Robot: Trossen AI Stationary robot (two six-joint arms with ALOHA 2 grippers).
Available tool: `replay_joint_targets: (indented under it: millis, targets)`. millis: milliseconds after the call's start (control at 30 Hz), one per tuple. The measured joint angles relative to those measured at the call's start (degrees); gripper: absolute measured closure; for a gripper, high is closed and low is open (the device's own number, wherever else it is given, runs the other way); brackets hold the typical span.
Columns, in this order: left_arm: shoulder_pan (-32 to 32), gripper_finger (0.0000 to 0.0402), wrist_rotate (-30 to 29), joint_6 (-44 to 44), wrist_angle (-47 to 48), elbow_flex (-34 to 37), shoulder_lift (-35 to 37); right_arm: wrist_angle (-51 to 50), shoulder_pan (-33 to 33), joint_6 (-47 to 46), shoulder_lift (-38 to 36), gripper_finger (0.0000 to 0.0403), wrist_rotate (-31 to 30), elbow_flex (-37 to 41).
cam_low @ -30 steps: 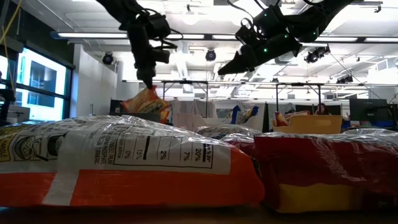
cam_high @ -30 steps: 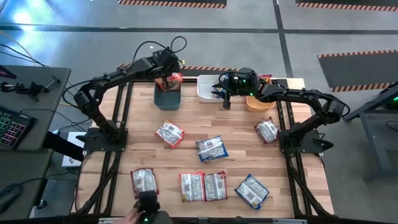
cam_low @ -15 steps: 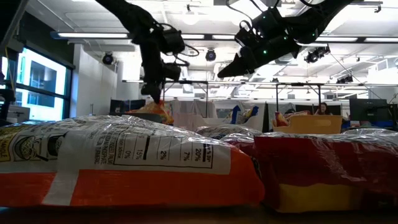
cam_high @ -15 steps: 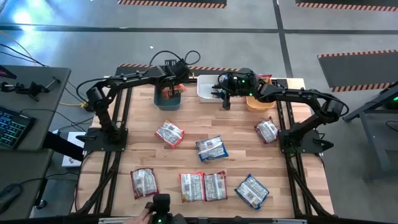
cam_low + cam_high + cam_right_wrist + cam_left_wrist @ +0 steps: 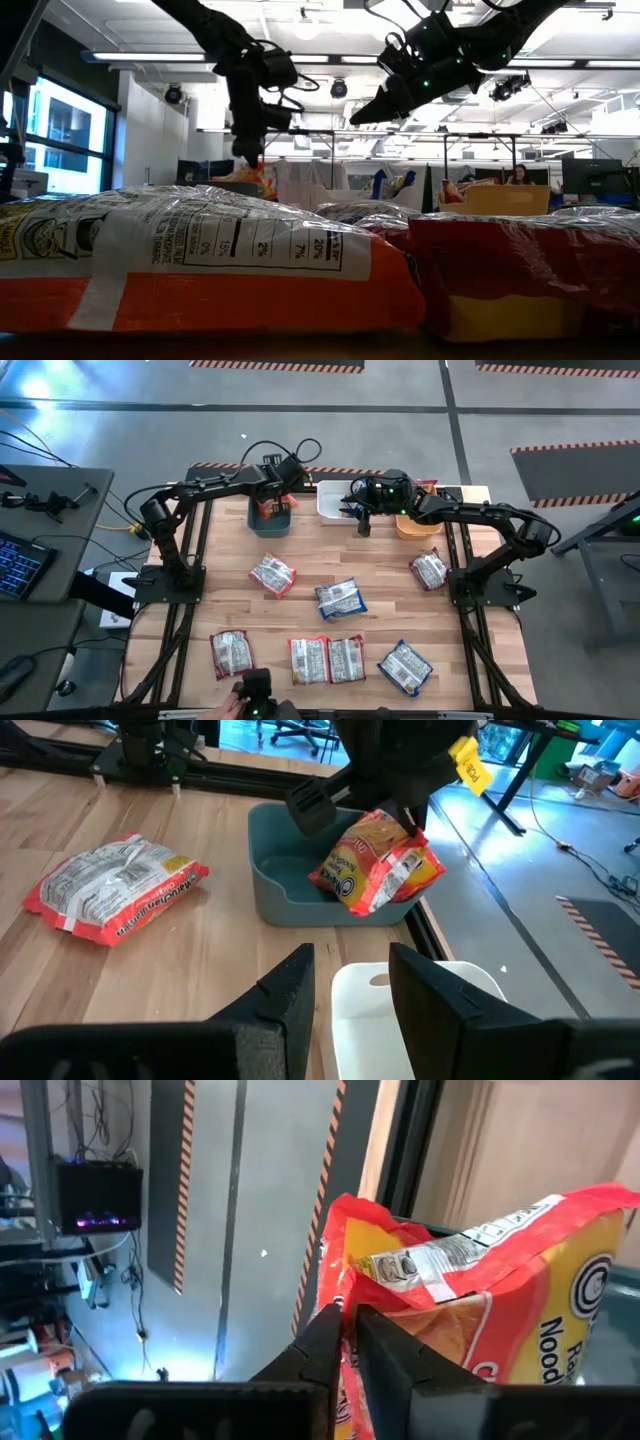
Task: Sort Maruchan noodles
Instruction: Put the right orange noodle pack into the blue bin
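From above, your left gripper (image 5: 274,506) sits over the teal bin (image 5: 269,520) at the far edge of the table (image 5: 380,575), pinching an orange noodle packet (image 5: 270,510) that hangs below it into the bin. Your right gripper (image 5: 361,523) hovers just beside that bin, over the near rim of the white bin (image 5: 330,503), with the orange bin (image 5: 415,527) on its other side. Seven more noodle packets (image 5: 340,598) lie flat on the wood, well nearer than both grippers.

At table level, the left gripper (image 5: 247,152) points down at a slant with the orange packet (image 5: 257,178) directly under its tips; the right gripper (image 5: 368,113) hangs higher, tilted.

Through your left wrist camera, the fingers (image 5: 322,1350) are pressed together on the packet's (image 5: 480,1315) crimped edge.

Through your right wrist camera, the fingers (image 5: 295,990) stand spread with nothing between them above the white bin (image 5: 400,1020); ahead, the packet (image 5: 378,860) leans tilted inside the teal bin (image 5: 290,885) under the left gripper (image 5: 400,808), and another packet (image 5: 112,890) lies flat beside it.
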State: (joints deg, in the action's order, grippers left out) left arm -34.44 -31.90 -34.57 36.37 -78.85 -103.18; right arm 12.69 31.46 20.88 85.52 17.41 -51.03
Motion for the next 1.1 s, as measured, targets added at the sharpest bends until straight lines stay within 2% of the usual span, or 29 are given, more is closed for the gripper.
replay_joint_targets:
  millis: [200, 367, 467, 600, 733, 933, 1100]
  targets:
    - [-0.2, 0.0398, -0.1, -2.8, 0.1, 0.0, 0.0, 0.0, 0.0, 0.1, 0.0, 0.0290, 0.0, 0.0]
    - [-0.2, 0.0401, -8.1, -10.1, -0.1, 0.0, 0.0, 0.0, 0.0, -0.3, 0.0, 0.0290, 0.0, 0.0]
    - [0.0, 0.0401, -8.6, -11.1, -0.4, 0.0, 0.1, 0.3, 0.0, -2.5, 0.0, 0.0290, 0.1, 0.0]
    - [-0.2, 0.0401, -3.2, -6.8, -0.9, 0.0, 2.6, 2.6, 0.4, -6.3, 1.3, 0.0290, 3.3, 0.0]
    - [-1.0, 0.0401, 4.9, 0.5, -1.9, 0.0, 6.6, 6.1, 1.4, -11.5, 6.9, 0.0290, 7.9, -2.0]
    - [-2.0, 0.0401, 13.8, 7.5, -2.0, 0.8, 9.8, 1.4, 1.7, -14.9, 17.0, 0.0283, 9.1, -15.3]
    - [-2.0, 0.0401, 17.0, 8.8, -2.1, 1.4, 9.7, -8.3, 1.9, -14.8, 24.3, 0.0234, 9.2, -28.8]
